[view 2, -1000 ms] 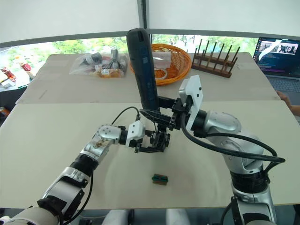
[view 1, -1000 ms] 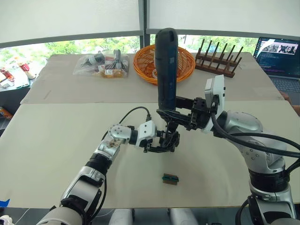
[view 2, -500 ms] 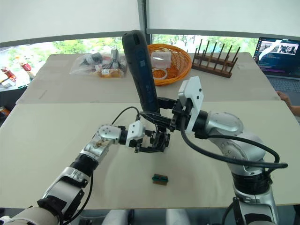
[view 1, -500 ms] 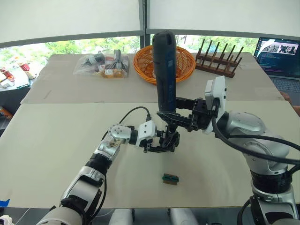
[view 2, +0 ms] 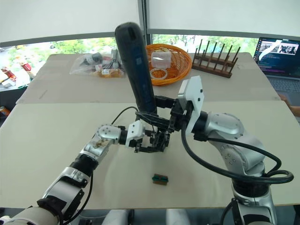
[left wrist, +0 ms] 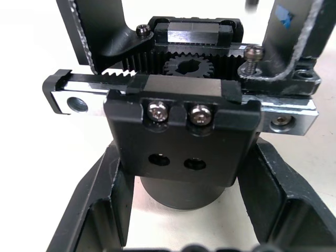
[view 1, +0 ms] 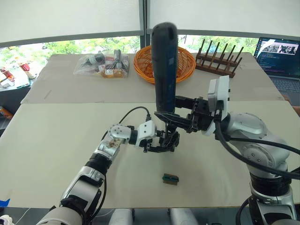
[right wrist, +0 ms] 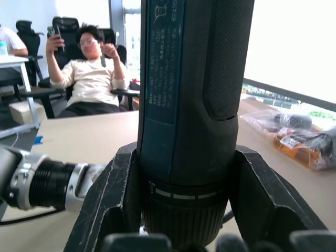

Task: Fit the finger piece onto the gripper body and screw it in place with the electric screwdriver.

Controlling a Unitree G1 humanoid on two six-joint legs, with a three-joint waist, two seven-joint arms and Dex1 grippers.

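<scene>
1. Starting nearest you, note the small green-and-black block (view 1: 170, 179) lying loose on the desk (view 1: 56, 140) at about 6 o'clock from the work; neither claw touches it, and it plays no part in the coming move.

2. Next out, your left claw (view 1: 165, 142) is clamped on the gripper body (left wrist: 181, 131), holding it low over the middle of the desk. In the left wrist view the claw's two fingers (left wrist: 94, 205) flank the round base closely, so it reads as closed on that base.

3. On that body you can see a toothed rack, a small gear, two seated screws side by side, and one screw (left wrist: 252, 58) standing proud near one corner. I judge that raised screw to be the one left to drive. I cannot pick out the finger piece with certainty here.

4. Directly above, at 12 o'clock from the left claw, your right claw (view 2: 152, 115) grips the electric screwdriver (view 2: 134, 65) around its lower barrel, fingers tight on either side of it.

5. The relation that matters: the tool's long axis stands nearly upright, its top leaning slightly toward 11 o'clock, its bit end pointing down at the body just beneath. The bit's tip is hidden behind the claws, so you cannot tell whether it is seated in a screw head.

6. Judge the next move as a straight descent along that axis; any lean risks the bit slipping off.
</scene>
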